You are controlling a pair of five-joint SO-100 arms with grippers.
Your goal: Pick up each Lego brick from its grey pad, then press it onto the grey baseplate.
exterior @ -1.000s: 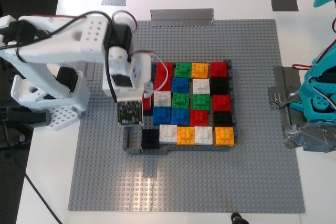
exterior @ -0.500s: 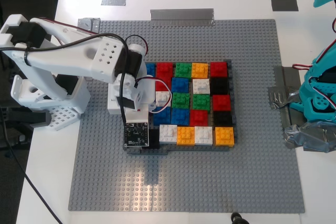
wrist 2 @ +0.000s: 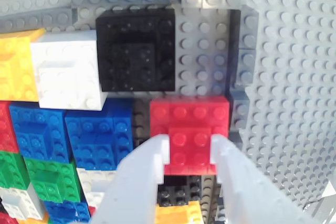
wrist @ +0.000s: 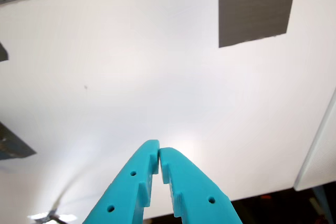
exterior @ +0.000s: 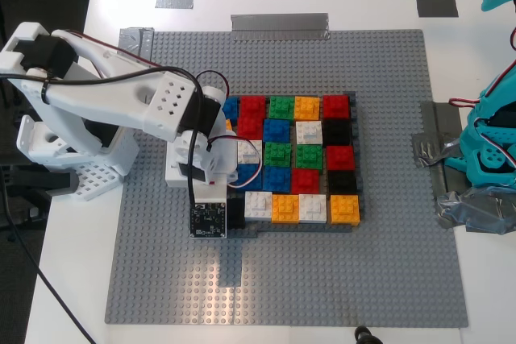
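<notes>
While my second gripper (wrist 2: 190,153) clamps a red brick (wrist 2: 190,129) between its white fingers (wrist 2: 142,182), the open studded slot (wrist 2: 202,51) beside the black brick (wrist 2: 136,51) lies just ahead on the grey baseplate (exterior: 282,296). Only the wrist view shows this; the exterior view hides it. My first gripper (wrist: 158,157) hangs pinched together, empty.

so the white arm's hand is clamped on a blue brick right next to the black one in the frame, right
Not quite: the brick is red, not blue. The second wrist view shows my second hand with its fingers closed on a red brick, just beside the black brick inside the dark grey frame. The rest holds.
</notes>
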